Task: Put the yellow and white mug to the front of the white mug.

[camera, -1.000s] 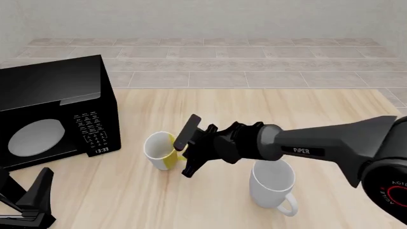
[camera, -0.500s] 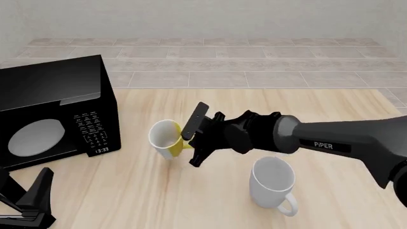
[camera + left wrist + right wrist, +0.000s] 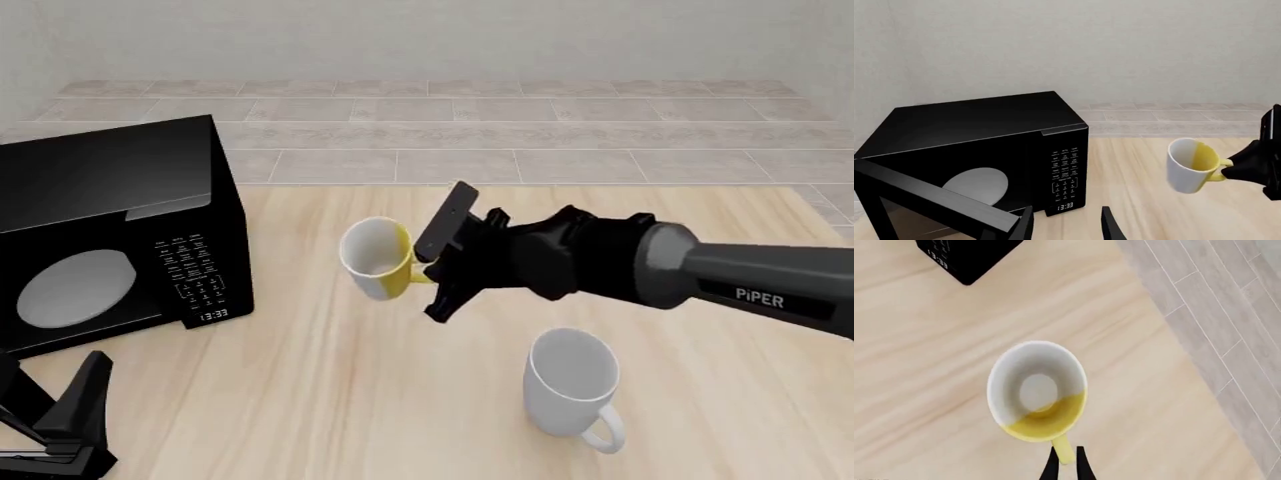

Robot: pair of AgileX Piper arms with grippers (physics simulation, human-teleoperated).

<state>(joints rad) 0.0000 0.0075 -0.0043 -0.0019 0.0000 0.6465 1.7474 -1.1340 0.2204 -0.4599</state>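
Observation:
The yellow and white mug (image 3: 376,258) hangs in the air above the table, tilted, held by its yellow handle. My right gripper (image 3: 434,268) is shut on that handle; the right wrist view looks into the mug's mouth (image 3: 1037,392) with the fingertips (image 3: 1052,466) pinching the handle. The mug also shows in the left wrist view (image 3: 1193,165). The larger white mug (image 3: 574,387) stands upright on the table, nearer the camera and right of the held mug. My left gripper (image 3: 1067,230) is open and empty, low at the front left of the table (image 3: 60,425).
A black microwave (image 3: 114,230) stands on the left of the wooden table (image 3: 334,400), also in the left wrist view (image 3: 981,155). A grey tiled floor (image 3: 534,130) lies beyond the table's far edge.
My right gripper has lifted the yellow and white mug off the table and carried it up and to the right. The white mug and left arm have not moved.

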